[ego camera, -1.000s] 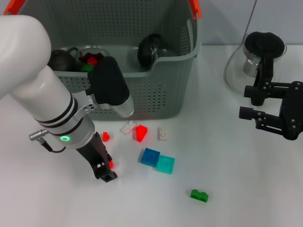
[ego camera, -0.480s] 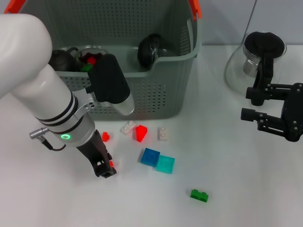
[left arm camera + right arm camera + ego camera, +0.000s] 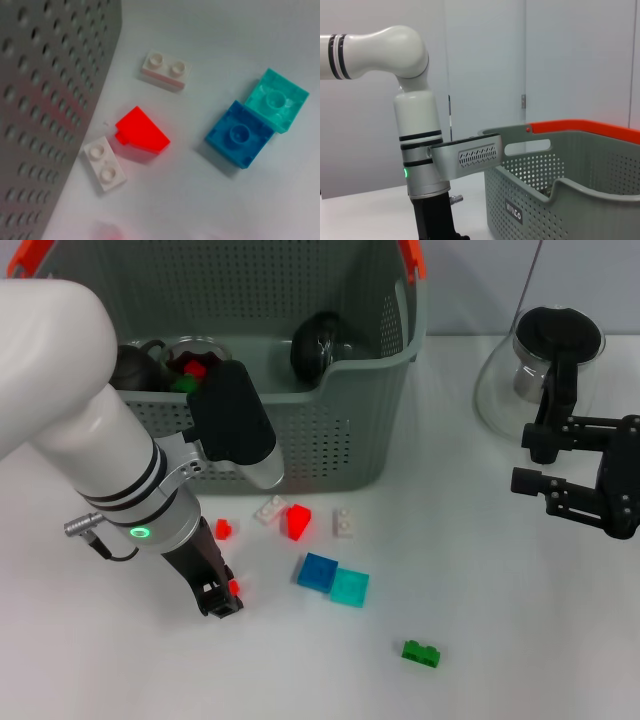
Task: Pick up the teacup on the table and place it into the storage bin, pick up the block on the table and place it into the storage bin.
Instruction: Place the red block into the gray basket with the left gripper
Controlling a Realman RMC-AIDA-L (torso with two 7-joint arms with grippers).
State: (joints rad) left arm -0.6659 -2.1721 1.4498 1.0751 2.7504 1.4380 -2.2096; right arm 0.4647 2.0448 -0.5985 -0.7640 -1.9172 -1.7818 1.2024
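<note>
My left gripper [image 3: 222, 598] is low over the table in front of the storage bin [image 3: 370, 365], shut on a small red block [image 3: 233, 587]. More blocks lie on the table to its right: a red wedge [image 3: 297, 522] [image 3: 142, 136], two white ones [image 3: 270, 510] [image 3: 344, 523], a blue one [image 3: 317, 572] [image 3: 239, 134], a teal one [image 3: 350, 588] and a green one [image 3: 421, 652]. Another small red block [image 3: 222, 529] lies near the bin wall. A dark teacup [image 3: 320, 345] rests inside the bin. My right gripper [image 3: 532, 458] hovers open and empty at the right.
A glass teapot [image 3: 545, 360] with a black lid stands at the back right, just behind my right gripper. Inside the bin's left end are another dark cup [image 3: 130, 365] and a glass cup [image 3: 190, 358] holding small blocks. The bin [image 3: 560, 200] also shows in the right wrist view.
My left gripper has crept slightly across the table with the small red block at its tip. The right gripper has hardly moved.
</note>
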